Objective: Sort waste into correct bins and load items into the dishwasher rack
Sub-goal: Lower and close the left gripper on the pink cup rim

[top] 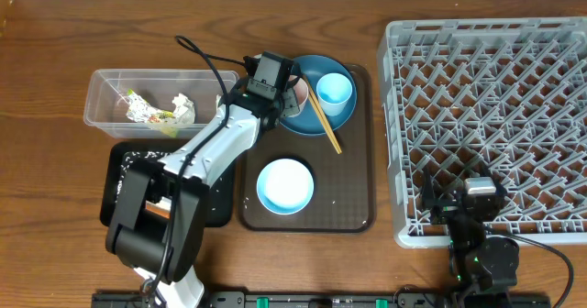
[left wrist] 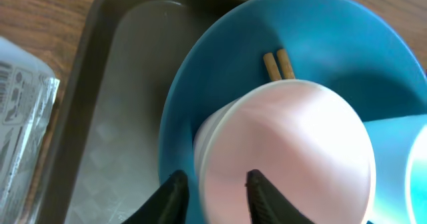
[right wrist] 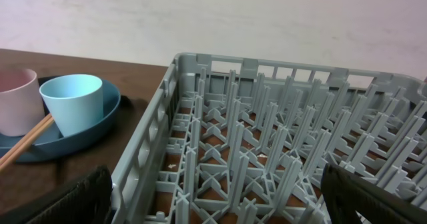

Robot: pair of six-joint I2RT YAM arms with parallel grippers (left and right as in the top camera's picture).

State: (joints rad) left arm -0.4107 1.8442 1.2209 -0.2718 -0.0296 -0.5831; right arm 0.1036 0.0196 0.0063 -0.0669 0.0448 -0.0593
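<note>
The pink cup (left wrist: 287,157) stands on the large blue plate (left wrist: 320,31) next to the blue cup (top: 335,89), with two wooden chopsticks (top: 323,117) lying across the plate. My left gripper (left wrist: 215,191) is open, one finger outside the pink cup's wall and one over its inside. The pale blue bowl (top: 285,185) sits on the brown tray. The clear tub (top: 101,93) holds white paper wads (top: 183,106) and a foil wrapper (top: 147,114). My right gripper (right wrist: 227,204) is open over the grey rack's (right wrist: 200,104) front corner.
The brown serving tray (top: 353,212) lies between the bins and the rack (top: 495,115). The black tray (top: 124,161), with white rice specks, is partly hidden under my left arm. The left arm's cable loops above the tub.
</note>
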